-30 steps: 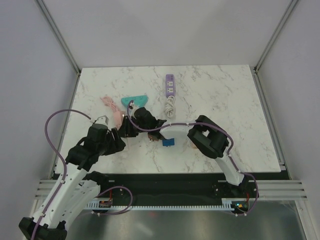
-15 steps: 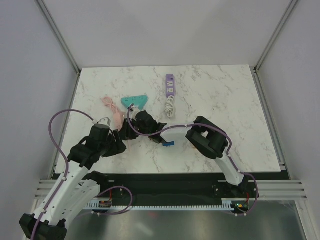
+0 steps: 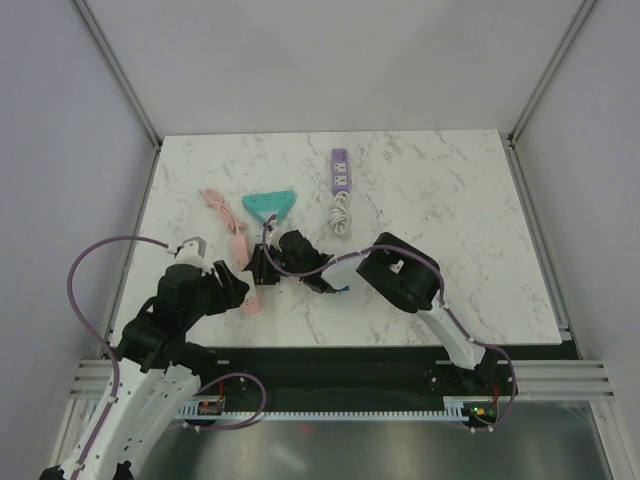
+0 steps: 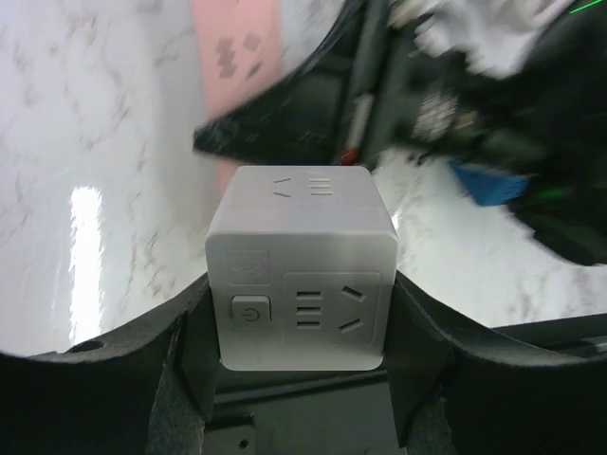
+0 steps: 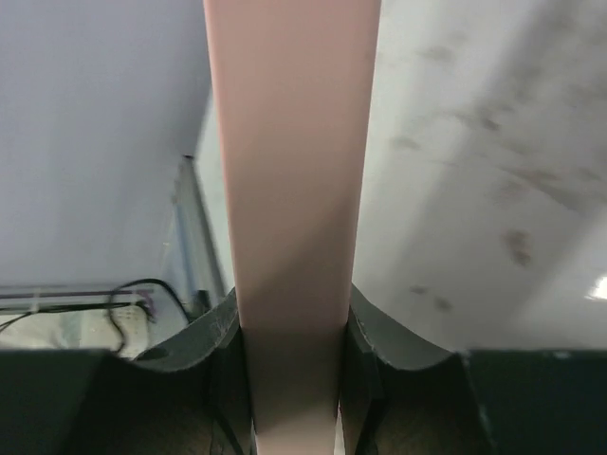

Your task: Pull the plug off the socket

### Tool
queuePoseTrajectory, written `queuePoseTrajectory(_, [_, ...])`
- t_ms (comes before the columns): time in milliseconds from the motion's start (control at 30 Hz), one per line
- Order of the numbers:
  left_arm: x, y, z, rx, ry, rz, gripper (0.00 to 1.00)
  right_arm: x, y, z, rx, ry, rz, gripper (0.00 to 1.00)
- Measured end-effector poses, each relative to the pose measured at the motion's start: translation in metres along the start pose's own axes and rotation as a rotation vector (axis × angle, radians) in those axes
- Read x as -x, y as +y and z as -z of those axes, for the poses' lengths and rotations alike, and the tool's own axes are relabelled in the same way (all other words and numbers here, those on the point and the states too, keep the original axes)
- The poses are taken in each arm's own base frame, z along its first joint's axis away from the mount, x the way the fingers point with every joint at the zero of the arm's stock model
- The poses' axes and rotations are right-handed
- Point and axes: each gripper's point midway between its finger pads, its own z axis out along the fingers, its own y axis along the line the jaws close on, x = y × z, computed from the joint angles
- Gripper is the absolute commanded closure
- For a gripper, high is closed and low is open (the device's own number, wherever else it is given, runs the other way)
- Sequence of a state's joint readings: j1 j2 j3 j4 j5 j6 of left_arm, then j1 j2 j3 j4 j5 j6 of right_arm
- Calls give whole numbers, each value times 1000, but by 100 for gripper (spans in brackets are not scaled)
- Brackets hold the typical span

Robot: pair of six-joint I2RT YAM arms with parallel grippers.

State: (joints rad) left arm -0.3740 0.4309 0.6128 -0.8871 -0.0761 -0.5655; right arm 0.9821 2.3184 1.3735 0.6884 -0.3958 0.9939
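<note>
Left pincer [image 4: 303, 308] clamping cube plug [image 4: 302, 237]; right pincer [image 5: 291, 332] clamps pink socket [image 5: 289, 142]; marble table [image 3: 450, 200].

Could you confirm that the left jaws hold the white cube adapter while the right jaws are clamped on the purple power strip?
Not quite: the right jaws are clamped on a pink strip, as the right wrist view shows. The left jaws do hold the white cube adapter.

In the top view the right arm [image 3: 400, 278] is covering most of a blue object [image 3: 342, 289], and the purple power strip [image 3: 341, 170] is showing too small to read its outlets. The pink strip [image 5: 289, 190] is running off the right wrist view's top and bottom edges.
</note>
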Motion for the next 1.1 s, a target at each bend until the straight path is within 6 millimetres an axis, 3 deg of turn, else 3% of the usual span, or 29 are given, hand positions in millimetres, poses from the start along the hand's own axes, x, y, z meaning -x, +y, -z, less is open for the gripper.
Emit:
queuePoseTrajectory(67, [20, -16, 6, -71, -82, 3, 98, -15, -29, 1, -55, 29, -45, 100])
queuePoseTrajectory(100, [29, -22, 10, -97, -116, 4, 98, -19, -32, 2, -50, 46, -85, 100])
queuePoseTrajectory(200, [48, -36, 15, -150, -178, 9, 98, -19, -32, 2, -43, 50, -97, 100])
queuePoseTrajectory(400, [51, -39, 12, -156, -180, 9, 98, -18, -32, 0, -68, 69, -89, 100])
queuePoseTrajectory(700, [51, -39, 12, -157, -182, 9, 98, 1, -33, -14, -198, 95, 8, 73])
queuePoseTrajectory(767, [51, -39, 12, -156, -181, 9, 98, 5, -33, -18, -216, 99, 17, 71])
queuePoseTrajectory(967, [51, -39, 11, -155, -180, 9, 98, 19, -35, -39, -241, 101, 36, 52])
queuePoseTrajectory(1100, [51, -39, 11, -155, -180, 9, 98, 31, -38, -43, -262, 83, 57, 39])
